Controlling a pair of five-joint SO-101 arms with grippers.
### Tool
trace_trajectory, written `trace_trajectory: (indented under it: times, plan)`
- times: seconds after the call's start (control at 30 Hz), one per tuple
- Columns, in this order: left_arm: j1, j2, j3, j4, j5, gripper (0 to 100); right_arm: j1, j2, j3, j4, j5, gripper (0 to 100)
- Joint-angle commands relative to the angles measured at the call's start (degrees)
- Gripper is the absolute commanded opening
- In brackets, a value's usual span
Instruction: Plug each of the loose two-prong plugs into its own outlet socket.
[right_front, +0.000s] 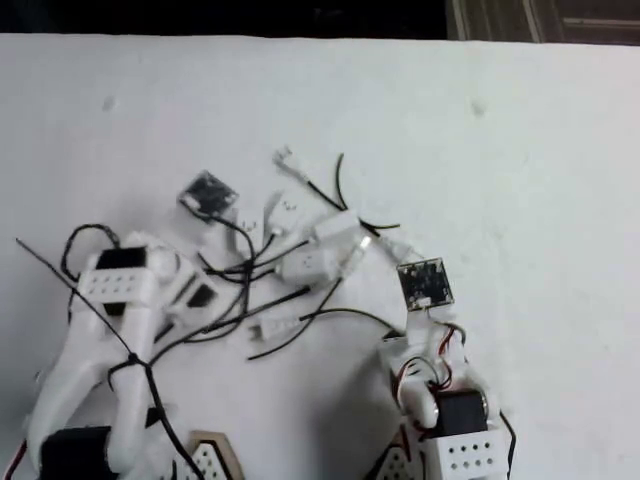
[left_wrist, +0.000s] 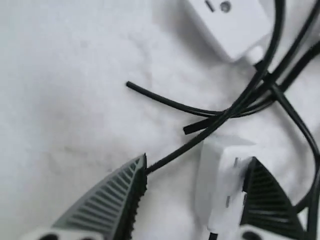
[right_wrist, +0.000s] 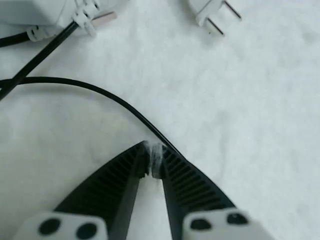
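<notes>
My left gripper (left_wrist: 198, 159) is open low over the table. A white outlet socket (left_wrist: 220, 195) lies between its fingers, against one finger (left_wrist: 265, 200), and the other finger (left_wrist: 120, 200) stands apart from it. Another white outlet socket (left_wrist: 227, 25) lies just beyond, past crossing black cables (left_wrist: 225, 112). My right gripper (right_wrist: 151, 152) is shut, and a black cable (right_wrist: 100, 92) runs under its tips. Farther off lie a loose white plug (right_wrist: 210, 15) with both prongs showing and an outlet block (right_wrist: 35, 12). In the high view, the outlet blocks (right_front: 320, 250) sit mid-table among the cables.
The left arm (right_front: 120, 285) stands at the lower left and the right arm (right_front: 445, 400) at the lower right. Small camera boards (right_front: 207, 195) (right_front: 425, 283) sit over the tangle. More loose plugs (right_front: 283, 157) (right_front: 275, 325) lie around it. The white table (right_front: 520, 150) stretches far and right.
</notes>
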Motion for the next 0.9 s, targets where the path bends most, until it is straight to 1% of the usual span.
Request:
trace_trajectory:
  times: [0.0, 0.13, 0.2, 0.3, 0.43, 0.53, 0.6, 0.7, 0.77, 0.87]
  plan:
    - [-2.33, -1.89, -3.16, -1.05, -1.41, 31, 0.04, -0.48, 0.53, 0.40, -0.18, 1.8]
    - [-3.82, -2.33, -4.13, -0.44, -3.87, 31, 0.04, -0.48, 0.53, 0.40, -0.18, 1.8]
    - [-4.79, -2.33, -5.54, 1.93, -4.04, 31, 0.04, -0.48, 0.53, 0.40, -0.18, 1.8]
    - [-4.79, -2.33, -8.62, 8.97, -4.31, 31, 0.04, -0.48, 0.53, 0.40, -0.18, 1.8]
    - [-3.65, -2.33, -12.92, 20.40, -9.58, 31, 0.04, -0.48, 0.53, 0.40, -0.18, 1.8]
    - [-3.12, -2.33, -13.54, 23.56, -10.02, 31, 0.04, -0.48, 0.53, 0.40, -0.18, 1.8]
    - [-3.56, -2.33, -12.75, 23.21, -10.20, 31, 0.04, -0.48, 0.53, 0.40, -0.18, 1.8]
    - [-3.38, -2.33, -8.70, 19.87, -10.20, 31, 0.04, -0.48, 0.53, 0.40, -0.18, 1.8]
    - [-3.21, -2.33, -5.10, 15.30, -10.02, 31, 0.04, -0.48, 0.53, 0.40, -0.18, 1.8]
    - [-3.56, -1.98, 0.00, 6.33, -9.67, 31, 0.04, -0.48, 0.53, 0.40, -0.18, 1.8]
